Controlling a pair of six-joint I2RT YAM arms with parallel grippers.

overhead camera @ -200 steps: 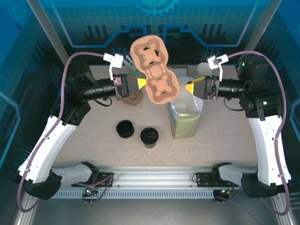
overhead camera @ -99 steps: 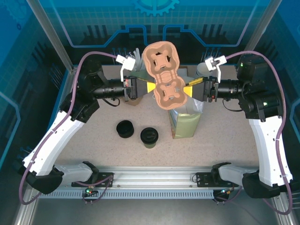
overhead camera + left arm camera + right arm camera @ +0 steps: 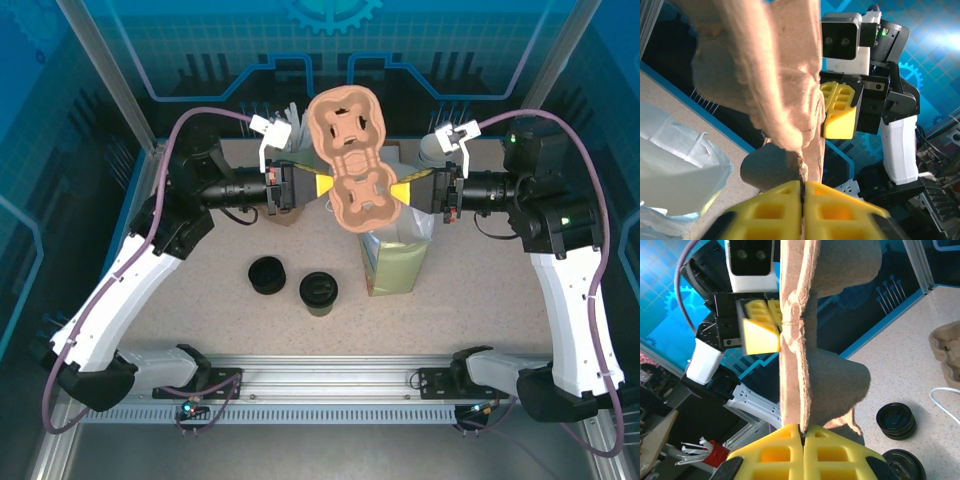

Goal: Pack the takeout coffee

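Observation:
The takeout coffee (image 3: 318,293), a small dark cup with a black lid, stands on the table in front of the arms. A brown pulp cup carrier (image 3: 352,160) hangs upright in the air above the open paper bag (image 3: 395,260). My left gripper (image 3: 322,187) is shut on the carrier's left edge, and in the left wrist view its yellow fingers (image 3: 770,212) pinch the thin rim of the carrier (image 3: 780,75). My right gripper (image 3: 402,190) is shut on the opposite edge, its fingers (image 3: 835,455) clamping the carrier (image 3: 805,340) from the side.
A low black round piece (image 3: 267,275) lies left of the coffee. A second pulp carrier (image 3: 288,208) sits on the table behind the left gripper. A stack of cups (image 3: 432,148) stands at the back right. Blue walls close in the back and sides.
The left arm carried the carrier to the right, over the bag. The right gripper closed on the carrier's right edge.

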